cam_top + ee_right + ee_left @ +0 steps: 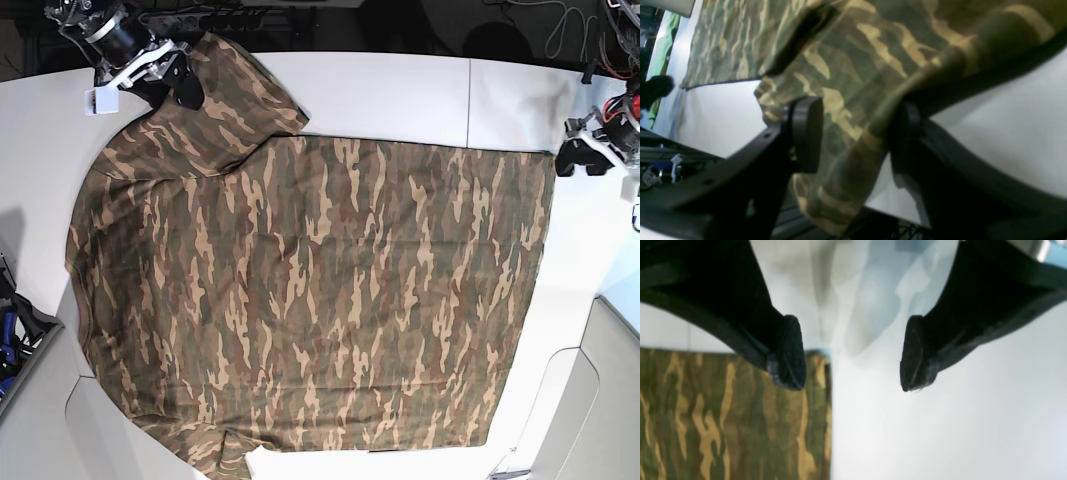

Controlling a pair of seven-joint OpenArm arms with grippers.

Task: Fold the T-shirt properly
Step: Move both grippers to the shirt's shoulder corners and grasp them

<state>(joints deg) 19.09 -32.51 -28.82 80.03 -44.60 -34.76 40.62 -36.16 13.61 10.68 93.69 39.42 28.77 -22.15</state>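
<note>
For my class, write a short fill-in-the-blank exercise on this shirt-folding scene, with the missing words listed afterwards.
1. The T-shirt lying spread on the white table has a ______ print.
2. The left gripper is open and holds ______.
3. Cloth of a sleeve lies between the fingers of the ______ gripper.
4. In the left wrist view, the open gripper hangs above a ______ of the shirt.

Missing words: camouflage; nothing; right; corner

Camouflage T-shirt [310, 300] spread flat across white table, one sleeve raised.
</note>
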